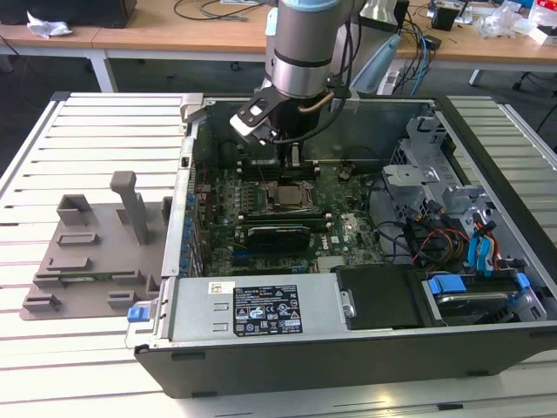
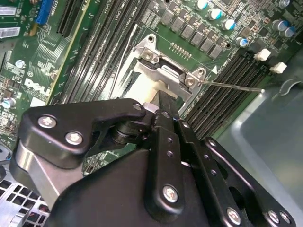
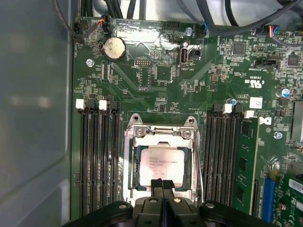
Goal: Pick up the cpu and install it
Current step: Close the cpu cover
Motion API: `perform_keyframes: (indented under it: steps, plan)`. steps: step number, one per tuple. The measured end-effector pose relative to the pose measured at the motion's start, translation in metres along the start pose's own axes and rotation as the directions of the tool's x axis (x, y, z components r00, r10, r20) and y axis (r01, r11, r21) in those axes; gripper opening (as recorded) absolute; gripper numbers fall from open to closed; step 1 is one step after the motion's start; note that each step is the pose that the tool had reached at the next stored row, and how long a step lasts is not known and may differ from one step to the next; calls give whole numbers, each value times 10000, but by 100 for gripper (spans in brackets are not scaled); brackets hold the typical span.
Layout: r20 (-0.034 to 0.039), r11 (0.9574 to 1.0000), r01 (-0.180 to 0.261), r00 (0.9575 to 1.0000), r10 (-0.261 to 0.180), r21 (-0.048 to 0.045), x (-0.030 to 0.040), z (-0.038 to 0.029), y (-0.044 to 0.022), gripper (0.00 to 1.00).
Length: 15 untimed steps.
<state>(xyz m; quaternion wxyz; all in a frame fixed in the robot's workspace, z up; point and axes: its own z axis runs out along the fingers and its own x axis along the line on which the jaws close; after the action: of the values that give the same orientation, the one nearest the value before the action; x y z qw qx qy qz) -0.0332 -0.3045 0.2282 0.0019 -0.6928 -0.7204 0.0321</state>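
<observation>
- gripper (image 3: 162, 182) hangs inside the open computer case (image 1: 348, 361), its two fingers (image 3: 157, 186) pressed together with nothing between them.
- and the cpu?
- cpu (image 3: 163, 165) lies flat in the metal socket frame (image 3: 161, 133) on the green motherboard (image 3: 189, 80), silver top up. the fingertips stand at one edge of it; whether they touch it i cannot tell.
- what's around the socket?
- black memory slots (image 3: 98, 156) run along both sides of it, and a round coin battery (image 3: 114, 48) sits on the board beyond the socket, away from the gripper.
- and outside the case?
- in the exterior view a grey plastic tray (image 1: 87, 261) lies on the slatted table (image 1: 35, 174), to the exterior view's left of the case, well apart from the arm (image 1: 300, 43).
</observation>
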Motion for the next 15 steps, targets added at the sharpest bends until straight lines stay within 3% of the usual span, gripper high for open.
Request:
perform_keyframes:
  steps: [7,12,15]
  plan:
    - [0,10000,-1,10000,1,0,10,190,-57,11]
    - [5,10000,1,10000,-1,3,13,245,-71,11]
    - [1,10000,-2,10000,2,4,11,243,-18,11]
